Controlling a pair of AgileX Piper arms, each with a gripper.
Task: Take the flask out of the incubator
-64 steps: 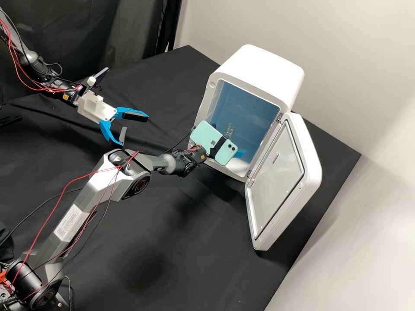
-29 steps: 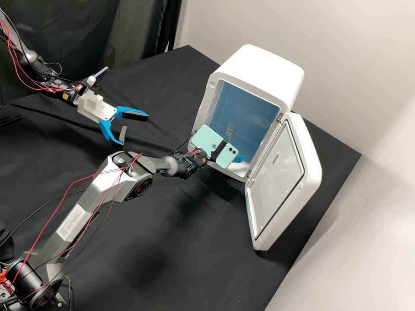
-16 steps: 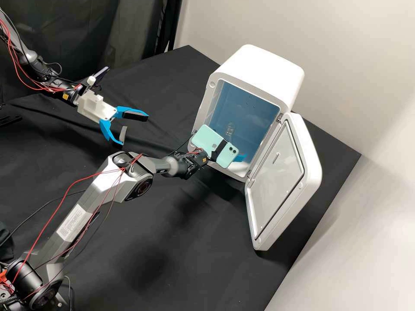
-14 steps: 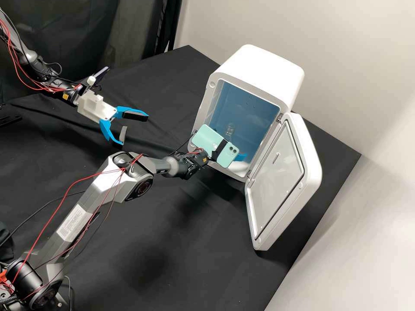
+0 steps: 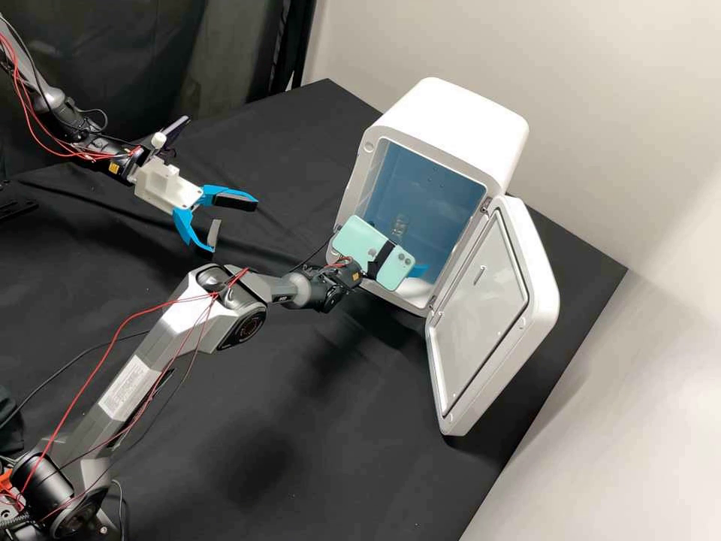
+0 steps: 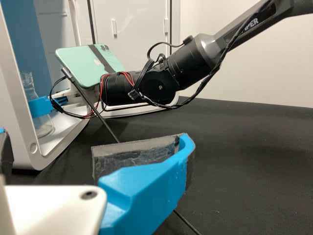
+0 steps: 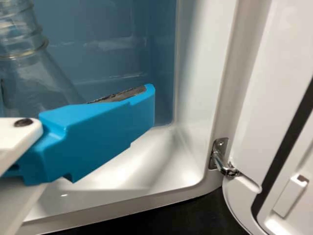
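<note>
Two things I need from you: where is the flask, and what are the grippers doing?

— Your flask [image 7: 29, 63] stands upright inside the incubator [image 5: 451, 128], clear glass on the white floor against the blue lining. Your right gripper [image 6: 36, 106] is inside the incubator too, just beside the flask. It is closing, not spread, but I cannot tell whether it is pinching the glass. Your left gripper [image 5: 233, 224] hangs above the cloth, well apart from the incubator, on the side away from its door. It is spread wide, blue fingers [image 5: 229, 199] far from each other.

And the surface, the room?

— A black cloth [image 5: 323, 421], lightly creased, covers your bench [image 5: 593, 289], and the incubator sits on it. Its door [image 5: 496, 315] is swung wide open on a metal hinge [image 7: 220, 159], and the bench's edge runs just past that door. A pale wall [image 5: 616, 98] rises behind the incubator. A dark curtain [image 5: 113, 45] hangs at the far side of the bench, on the incubator's left-gripper side.

Anything else near the opening?

— A mint-green phone [image 5: 360, 244] is strapped to the wrist of your right arm [image 5: 203, 315], just outside the incubator's opening. Red wires [image 5: 113, 338] trail along that arm, away from the incubator.
</note>
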